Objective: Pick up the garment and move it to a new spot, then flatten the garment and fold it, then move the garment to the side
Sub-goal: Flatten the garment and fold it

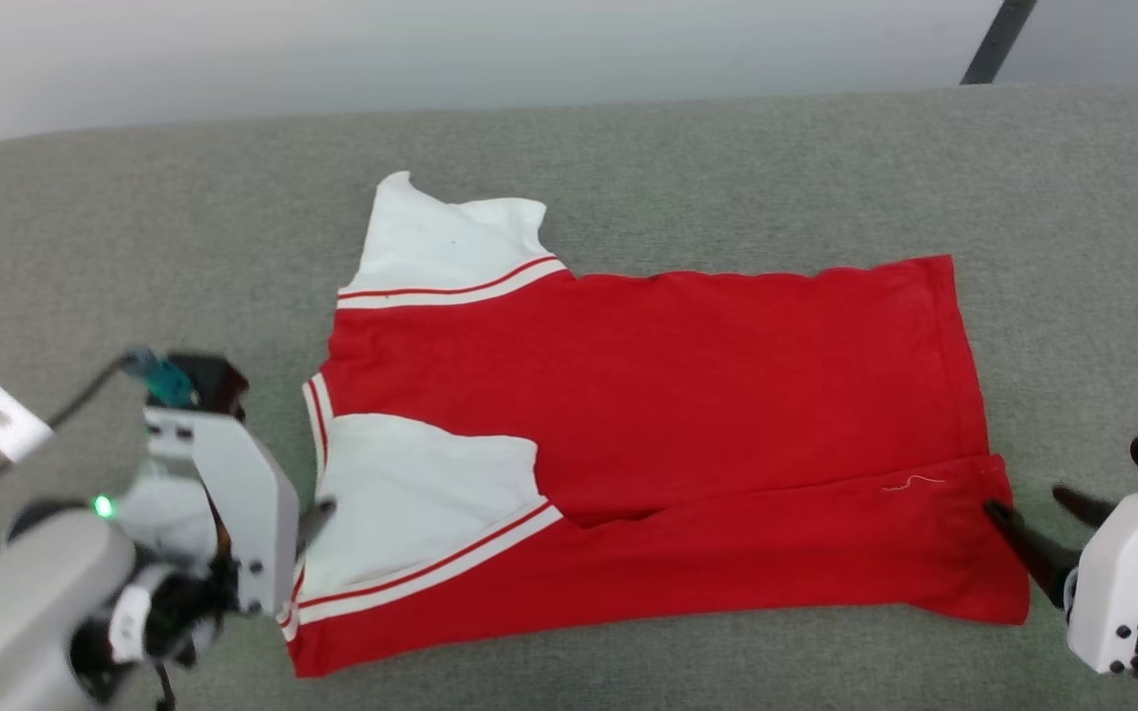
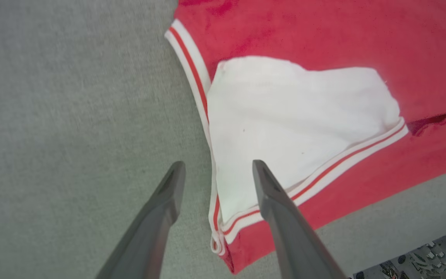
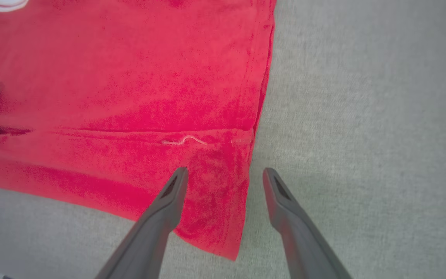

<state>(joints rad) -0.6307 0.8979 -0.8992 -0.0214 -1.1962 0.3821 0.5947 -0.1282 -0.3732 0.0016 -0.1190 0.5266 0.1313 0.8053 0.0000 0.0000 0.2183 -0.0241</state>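
Garment (image 1: 688,395) lengthwise left-right, hem (image 1: 966,375) rightward

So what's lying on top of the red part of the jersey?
A white sleeve with striped trim and the near red strip are folded over onto the garment. A pale thread lies by the hem. Whatever is beneath those folds is hidden.
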